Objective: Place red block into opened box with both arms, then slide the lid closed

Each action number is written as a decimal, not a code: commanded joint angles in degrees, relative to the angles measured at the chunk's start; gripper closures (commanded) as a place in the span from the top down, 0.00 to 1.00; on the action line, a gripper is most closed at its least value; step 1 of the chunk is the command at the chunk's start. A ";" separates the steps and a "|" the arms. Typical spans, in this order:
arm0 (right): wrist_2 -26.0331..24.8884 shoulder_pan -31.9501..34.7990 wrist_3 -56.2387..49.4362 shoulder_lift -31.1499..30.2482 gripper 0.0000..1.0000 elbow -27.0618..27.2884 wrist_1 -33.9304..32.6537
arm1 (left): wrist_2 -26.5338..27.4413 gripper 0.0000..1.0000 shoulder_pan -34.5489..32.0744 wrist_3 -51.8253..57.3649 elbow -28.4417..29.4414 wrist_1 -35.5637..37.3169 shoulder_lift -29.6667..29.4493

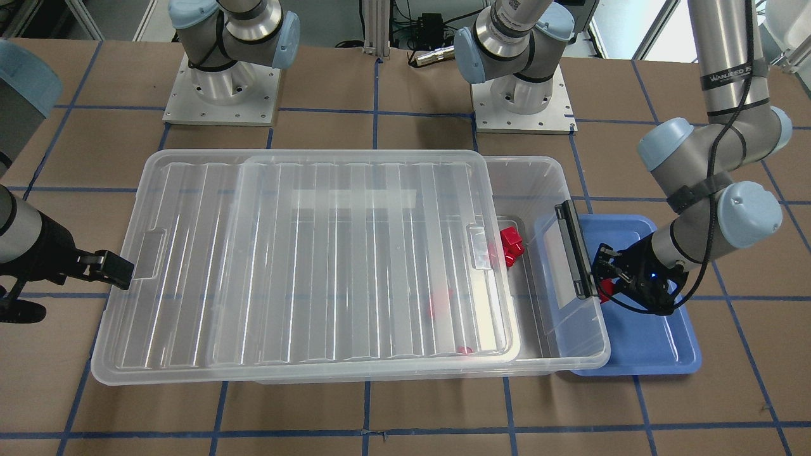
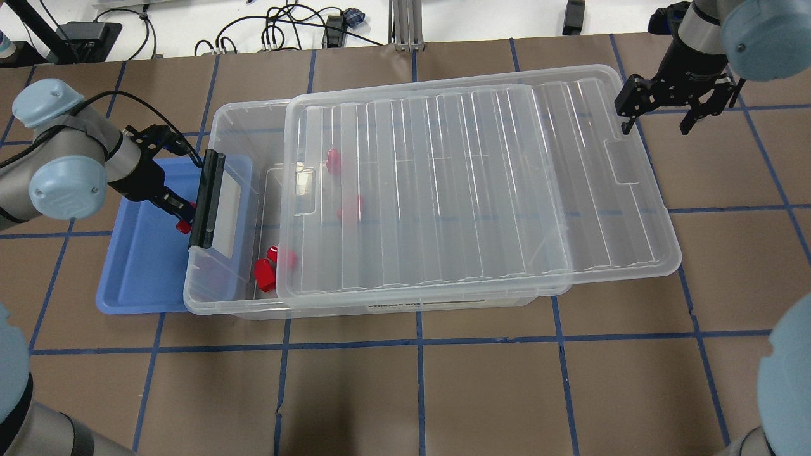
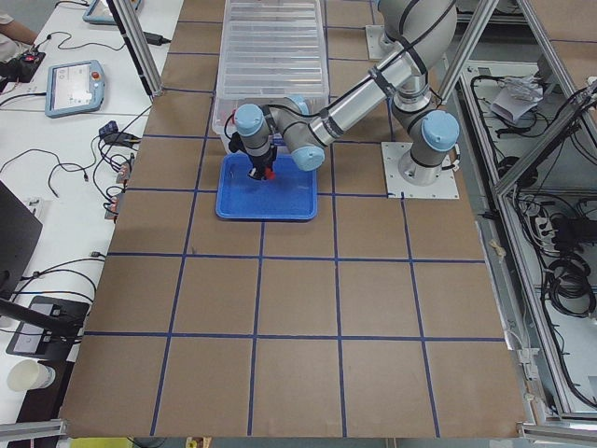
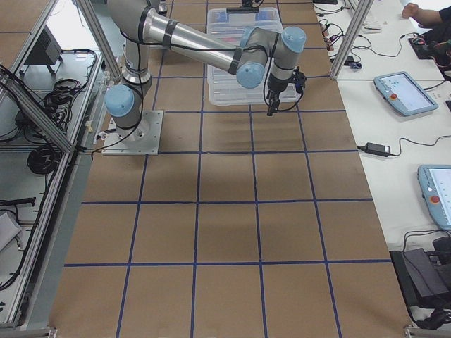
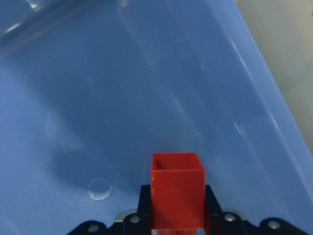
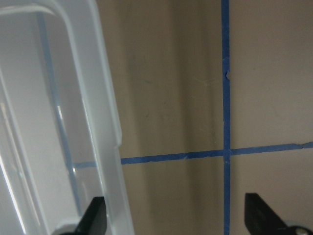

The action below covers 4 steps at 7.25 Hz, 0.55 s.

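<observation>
My left gripper (image 2: pixel 181 218) hangs low over the blue tray, shut on a small red block (image 2: pixel 184 225); the left wrist view shows that red block (image 5: pixel 177 193) clamped between the fingers. It sits just outside the box's black latch bar (image 2: pixel 208 199). The clear box (image 2: pixel 218 303) has its ribbed lid (image 2: pixel 475 183) slid partly aside, leaving the latch end uncovered. Two red blocks (image 2: pixel 269 269) lie in that uncovered end, and others show dimly under the lid. My right gripper (image 2: pixel 656 123) is open, empty, beside the lid's far short end.
The shallow blue tray (image 2: pixel 133 266) lies against the box's latch end. The lid overhangs the box rim on the right arm's side (image 1: pixel 127 354). Brown table with blue tape lines (image 2: pixel 418 342) surrounds everything. Both arm bases (image 1: pixel 222 95) stand behind the box.
</observation>
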 commanded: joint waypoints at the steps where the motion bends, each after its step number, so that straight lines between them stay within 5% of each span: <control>1: -0.06 -1.42 -1.14 0.04 1.00 0.13 -0.85 | 1.51 0.01 0.06 -4.77 10.34 -15.37 3.02; 4: 0.03 -3.17 -5.08 0.04 1.00 -0.05 -1.02 | 3.82 0.01 -2.99 -18.27 19.79 -28.07 5.57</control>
